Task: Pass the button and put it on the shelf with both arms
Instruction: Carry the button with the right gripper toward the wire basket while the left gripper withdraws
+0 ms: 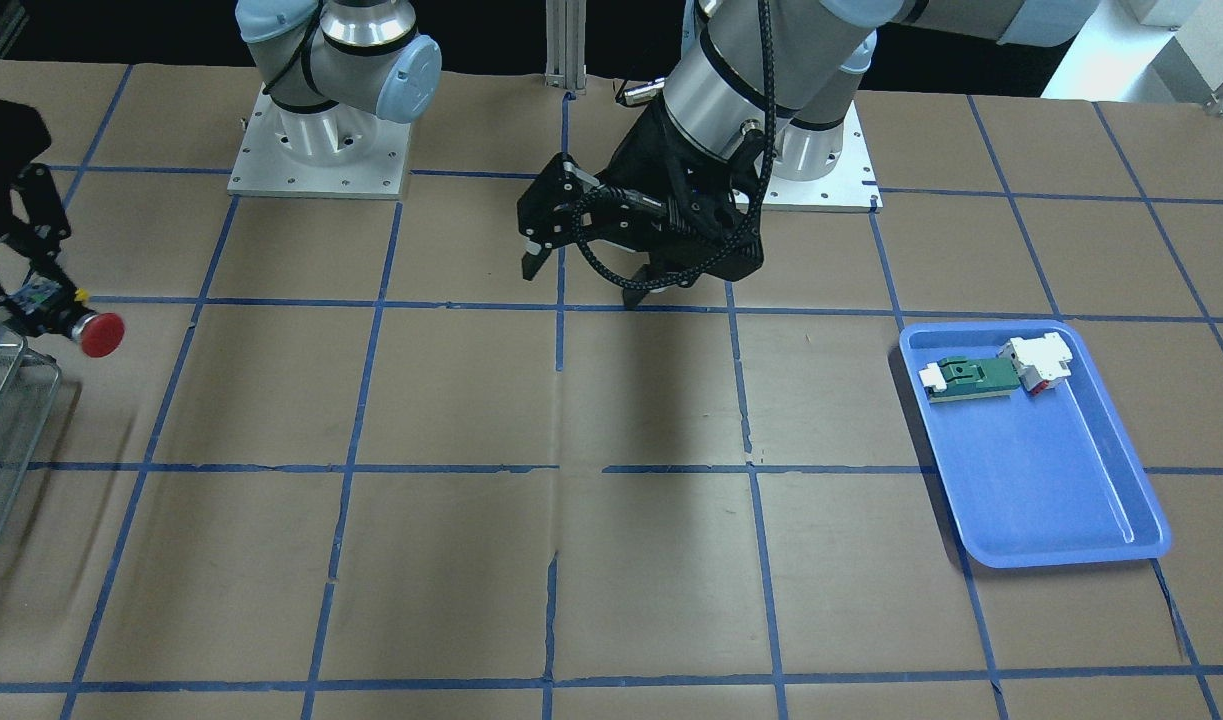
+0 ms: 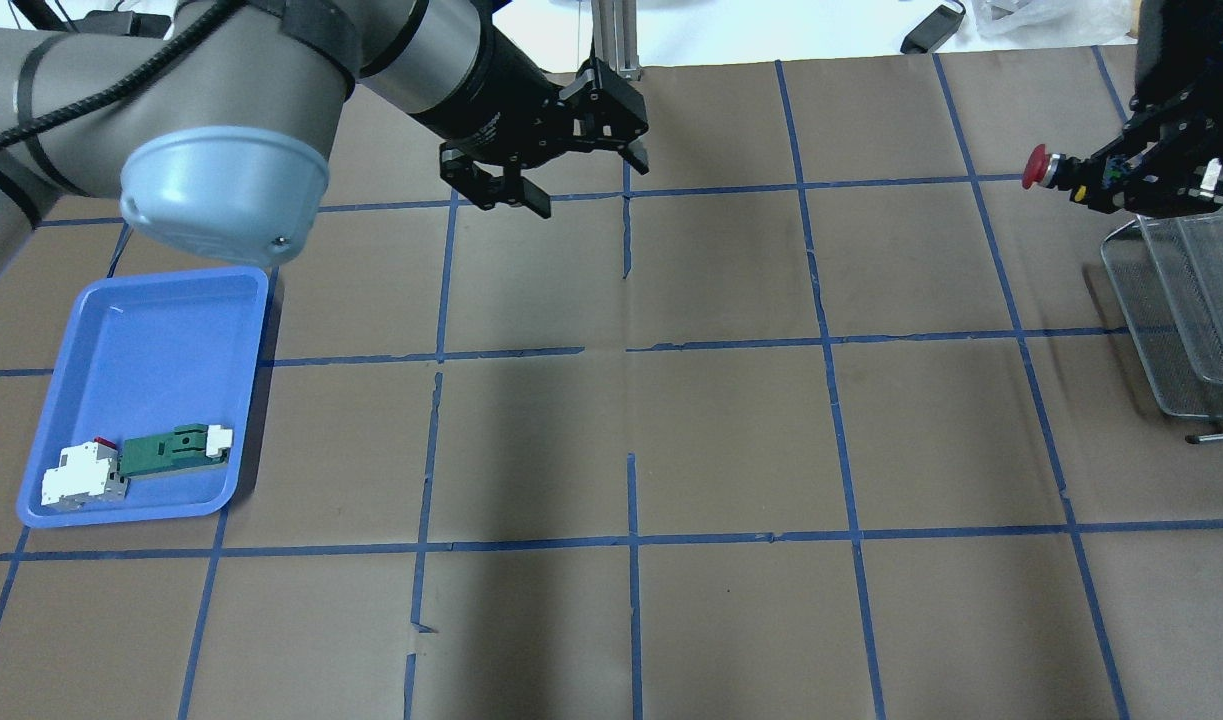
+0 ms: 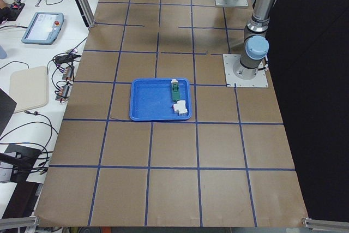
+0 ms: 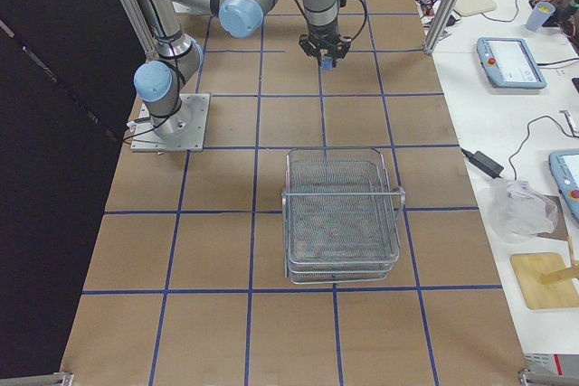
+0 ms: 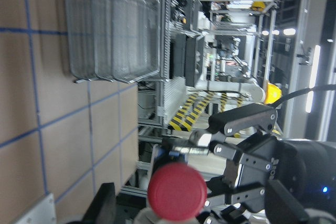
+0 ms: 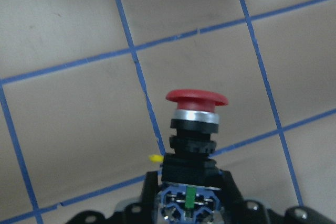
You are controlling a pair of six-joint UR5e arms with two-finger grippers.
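the right end effector (image 2: 1096,185) is clamped tight on the black body of the button (image 2: 1037,167). it holds the button up in the air, near the shelf (image 2: 1166,310) but not touching it, off the shelf's side that faces the other arm. the red cap points away from the shelf, out over the tabletop (image 2: 731,440) with its blue tape lines. the shelf stands on the tabletop with its wire tiers stepped one behind the other. the left end effector (image 2: 583,180) hangs above the tabletop, well apart from the shelf, and its 2 fingers are spread apart with nothing between them. a blue tray (image 2: 141,330) lies far from the shelf, at the other end of the tabletop. a white-and-red block (image 2: 79,476) joined to a green board (image 2: 166,451) lies in 1 corner of the blue tray.
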